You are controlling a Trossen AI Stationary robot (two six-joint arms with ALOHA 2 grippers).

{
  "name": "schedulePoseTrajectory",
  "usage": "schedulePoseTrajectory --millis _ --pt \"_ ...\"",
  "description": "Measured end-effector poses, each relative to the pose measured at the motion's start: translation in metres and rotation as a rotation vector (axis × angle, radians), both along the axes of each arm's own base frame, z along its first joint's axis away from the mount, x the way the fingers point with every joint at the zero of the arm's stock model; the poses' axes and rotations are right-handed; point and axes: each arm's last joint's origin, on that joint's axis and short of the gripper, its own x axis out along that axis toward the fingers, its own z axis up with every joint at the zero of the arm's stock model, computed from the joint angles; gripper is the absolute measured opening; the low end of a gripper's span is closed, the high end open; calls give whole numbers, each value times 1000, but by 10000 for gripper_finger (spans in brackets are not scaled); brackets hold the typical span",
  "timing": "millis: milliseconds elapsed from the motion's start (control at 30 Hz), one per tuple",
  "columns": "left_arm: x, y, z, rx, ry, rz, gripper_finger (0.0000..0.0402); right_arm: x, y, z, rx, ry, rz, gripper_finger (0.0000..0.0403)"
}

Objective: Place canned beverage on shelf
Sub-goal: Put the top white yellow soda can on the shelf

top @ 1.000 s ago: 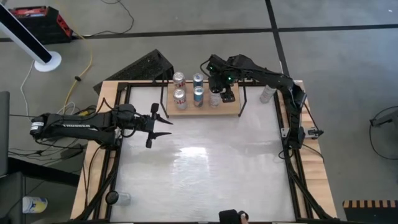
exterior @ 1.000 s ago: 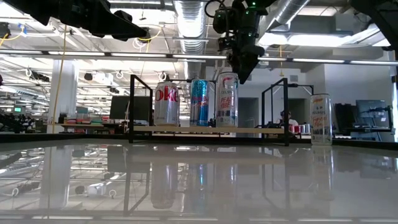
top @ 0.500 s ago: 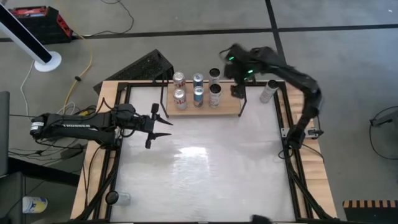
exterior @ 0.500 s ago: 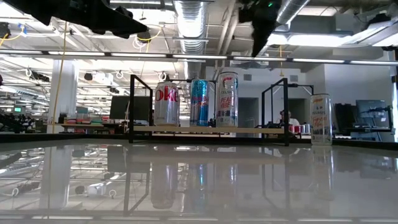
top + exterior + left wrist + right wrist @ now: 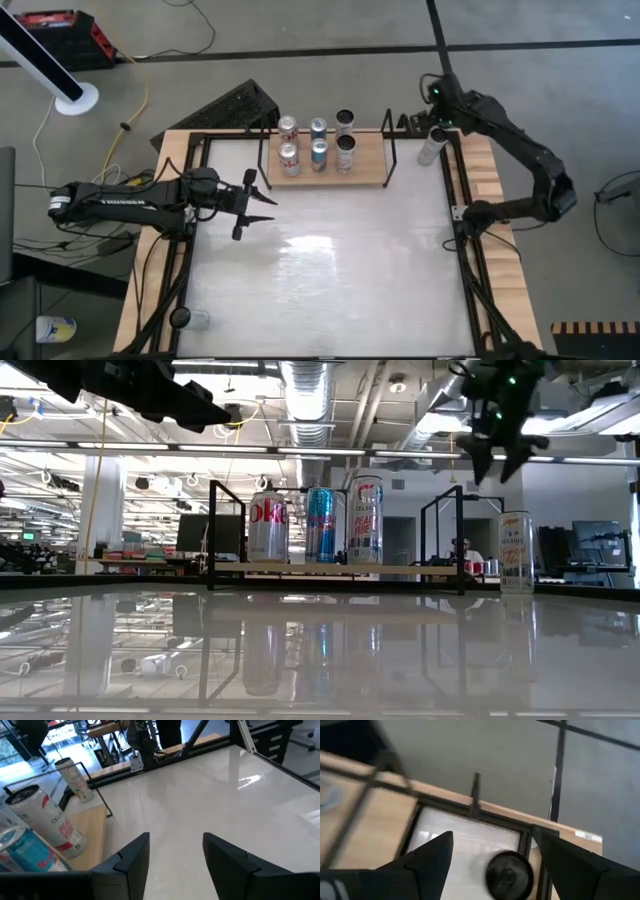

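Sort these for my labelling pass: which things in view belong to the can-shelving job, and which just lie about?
Job:
- shelf holding six cans
- lone can on the table, right of the shelf
- right tool, open above that can

Lying about:
- left tool, open, idle
- black rack
- cup

White counter (image 5: 330,270), glossy, wooden slats down both sides. At its far edge sits the shelf (image 5: 365,172), a light-wood board with black rails at each end. Six cans on it, three pairs: red-and-white pair (image 5: 289,142) on the left, blue pair (image 5: 319,142) in the middle, dark-topped pair (image 5: 345,140) beside them. One more can (image 5: 430,147) stands on the counter, just right of the shelf.
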Motion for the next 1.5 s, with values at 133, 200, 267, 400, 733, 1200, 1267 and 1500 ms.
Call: schedulePoseTrajectory --millis 133,200,267,400,733,1200,1267,1500 --pt "0 0 0 -27 3 6 169 -9 2 -9 -80 -69 -62 317" --pt "0 0 0 -38 7 8 169 -7 3 -10 -108 -99 -92 317" --pt "0 0 -1 -48 10 10 169 -4 5 -14 -110 -86 -102 317" --pt "0 -1 -1 -61 16 -8 169 0 11 -17 -117 -54 -189 317" --pt "-1 -1 -3 -28 31 -25 169 25 72 -26 -235 24 -374 317" --pt "-1 -2 -5 9 46 -86 169 22 85 -94 -427 -53 -557 317" --pt "-1 -2 -5 19 43 -88 169 20 82 -99 -451 -43 -577 317" --pt "-1 -2 -3 42 27 -92 169 22 63 -97 -469 -44 -565 317"
